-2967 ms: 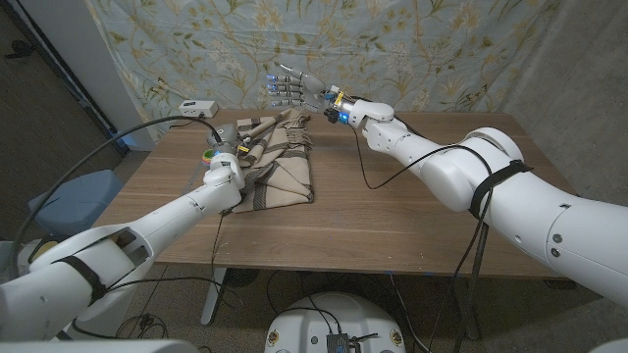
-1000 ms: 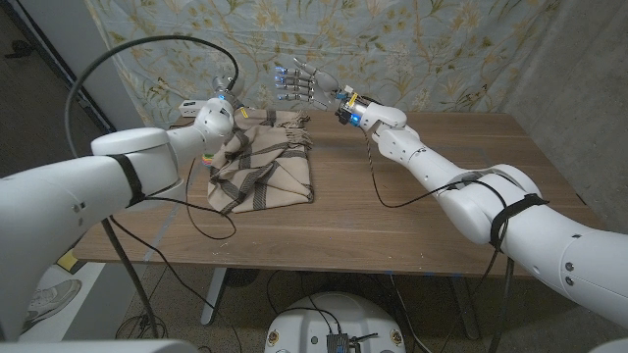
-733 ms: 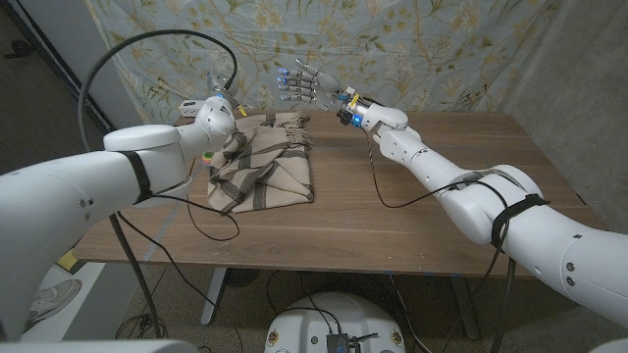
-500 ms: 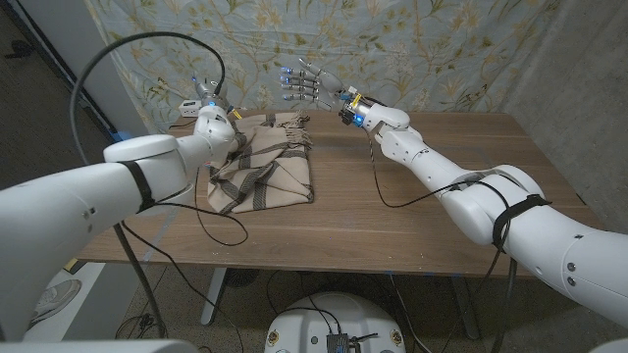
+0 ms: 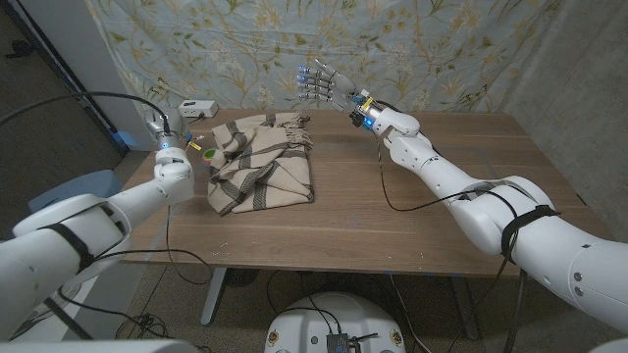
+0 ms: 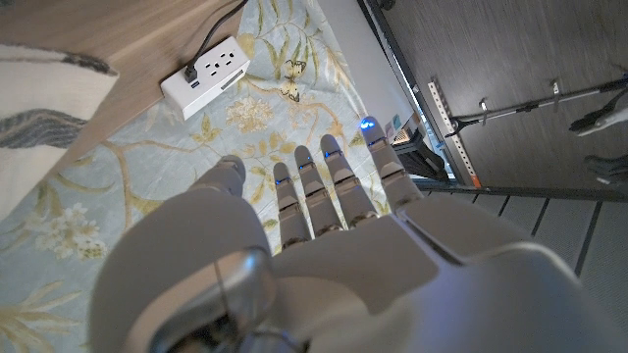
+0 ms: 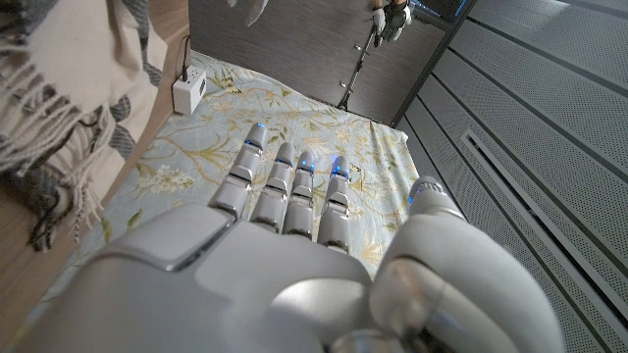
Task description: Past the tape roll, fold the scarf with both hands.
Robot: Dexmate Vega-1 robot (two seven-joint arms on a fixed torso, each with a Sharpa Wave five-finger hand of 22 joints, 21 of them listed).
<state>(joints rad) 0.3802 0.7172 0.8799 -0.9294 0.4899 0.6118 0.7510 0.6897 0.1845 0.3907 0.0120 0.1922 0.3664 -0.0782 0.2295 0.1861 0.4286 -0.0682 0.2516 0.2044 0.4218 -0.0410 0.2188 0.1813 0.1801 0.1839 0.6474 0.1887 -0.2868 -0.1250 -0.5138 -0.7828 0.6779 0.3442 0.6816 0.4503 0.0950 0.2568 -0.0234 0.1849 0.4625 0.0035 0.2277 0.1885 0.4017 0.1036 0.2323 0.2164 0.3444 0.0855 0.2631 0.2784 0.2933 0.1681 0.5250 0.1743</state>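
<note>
Here the scarf (image 5: 263, 162) lies between left hand (image 5: 168, 142) and right hand (image 5: 324, 82).

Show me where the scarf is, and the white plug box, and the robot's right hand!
scarf (image 5: 263, 167): head view, middle of the striped folded cloth.
white plug box (image 5: 197, 108): head view, its top face.
right hand (image 5: 322, 82): head view, its palm, fingers spread apart.

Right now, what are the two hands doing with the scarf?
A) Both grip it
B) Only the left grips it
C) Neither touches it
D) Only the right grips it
C: the left hand and right hand are both open in the air, apart from the scarf.
</note>
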